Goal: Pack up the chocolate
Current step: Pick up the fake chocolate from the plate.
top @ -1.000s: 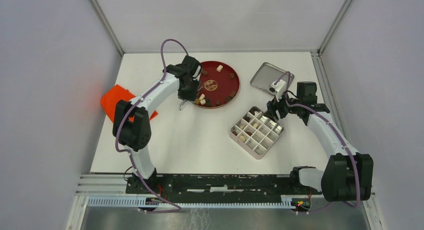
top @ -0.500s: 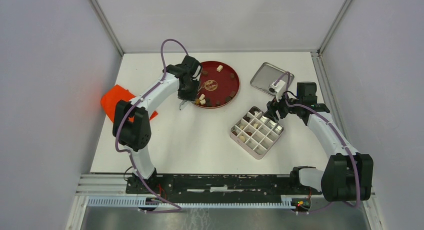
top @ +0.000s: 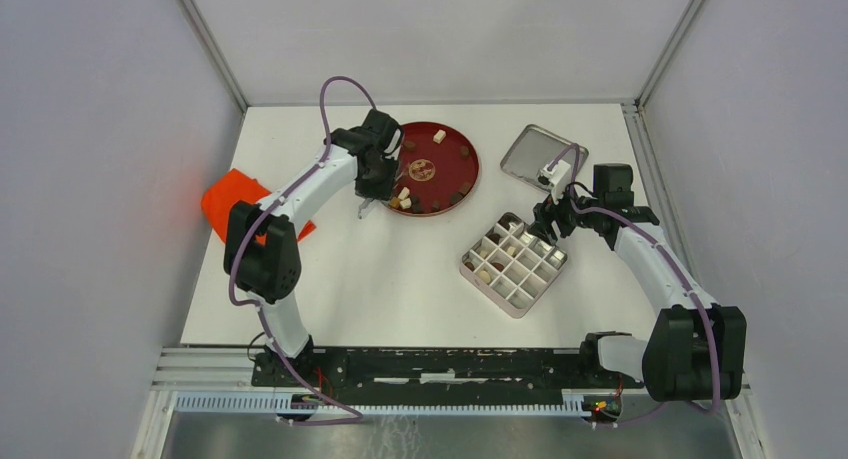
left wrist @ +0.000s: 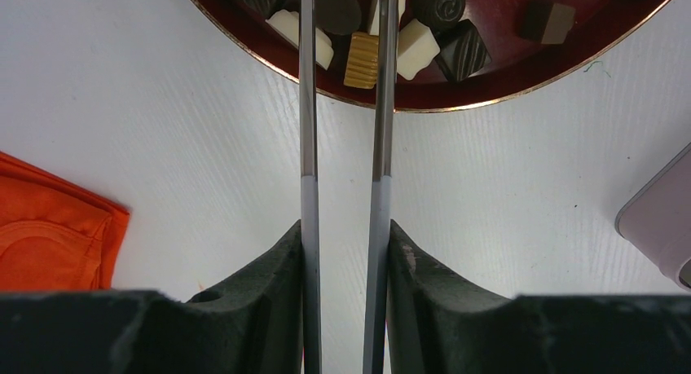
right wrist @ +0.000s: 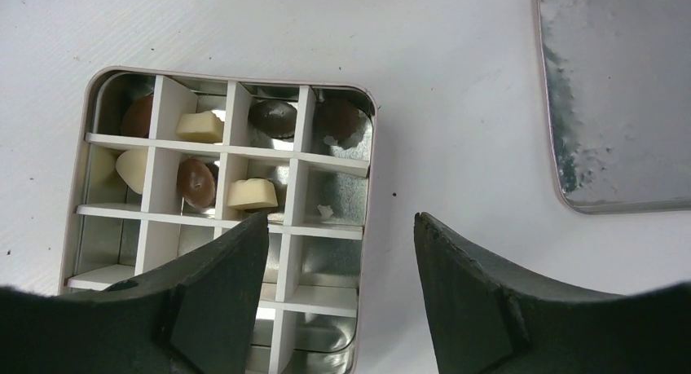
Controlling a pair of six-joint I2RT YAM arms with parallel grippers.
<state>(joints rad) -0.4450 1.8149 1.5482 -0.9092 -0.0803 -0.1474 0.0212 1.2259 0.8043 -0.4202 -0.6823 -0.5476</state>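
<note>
Left gripper (left wrist: pixel 345 237) barely shifted, tweezers (left wrist: pixel 307 105) straddling chocolate (left wrist: pixel 362 60) visible wrist-view only

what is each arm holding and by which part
Left gripper pinches the metal tweezers across the rear of their two arms; right gripper, jaws open, holds nothing.

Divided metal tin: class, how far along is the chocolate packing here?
Done: several chocolate pieces sit in cells of the divided metal tin. In hand: the left gripper holds metal tweezers straddling a ridged tan piece on the round red plate; the right gripper hovers open. Left: more plate pieces, empty cells, the flat silver lid.
</note>
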